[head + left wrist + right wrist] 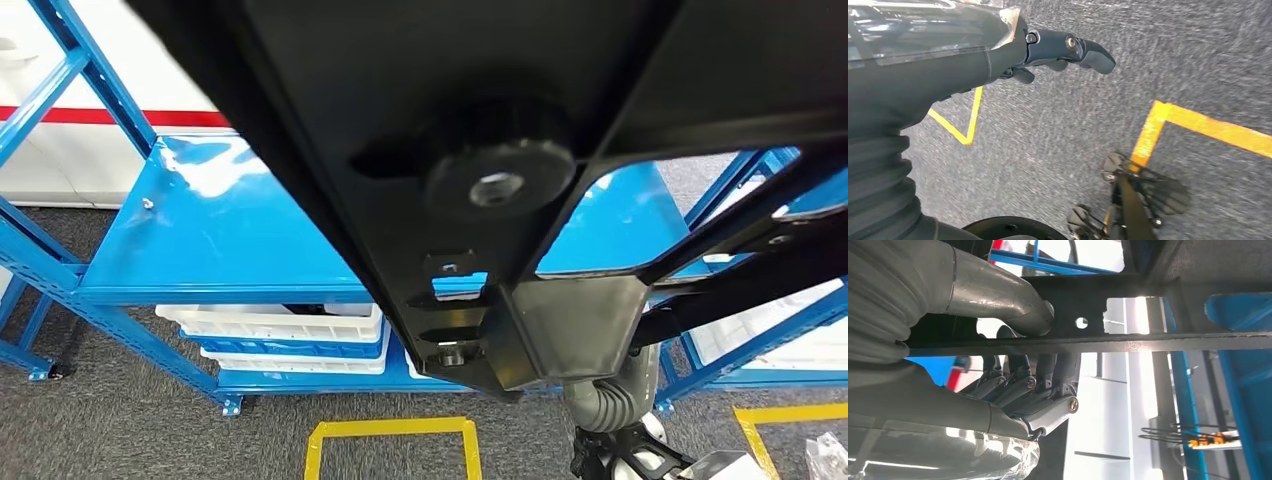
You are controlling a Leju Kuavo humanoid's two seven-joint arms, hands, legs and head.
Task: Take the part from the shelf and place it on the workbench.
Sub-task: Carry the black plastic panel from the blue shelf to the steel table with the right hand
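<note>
The part (500, 150) is a large black metal frame with cut-outs and a round threaded knob. It is raised close in front of the head camera and hides much of the shelf behind it. In the right wrist view my right hand (1033, 375) grips a flat black bar of the part (1128, 342), thumb on one side and fingers wrapped on the other. Its ribbed wrist cover (605, 400) pokes out under the part. My left hand (1048, 50) hangs above grey carpet with nothing in it, fingers loosely extended.
A blue steel shelf (230, 230) stands ahead with a bare top deck and white bins (280, 325) on the lower level. A second blue rack (760, 300) is at the right. Yellow tape squares (390, 430) mark the grey carpet.
</note>
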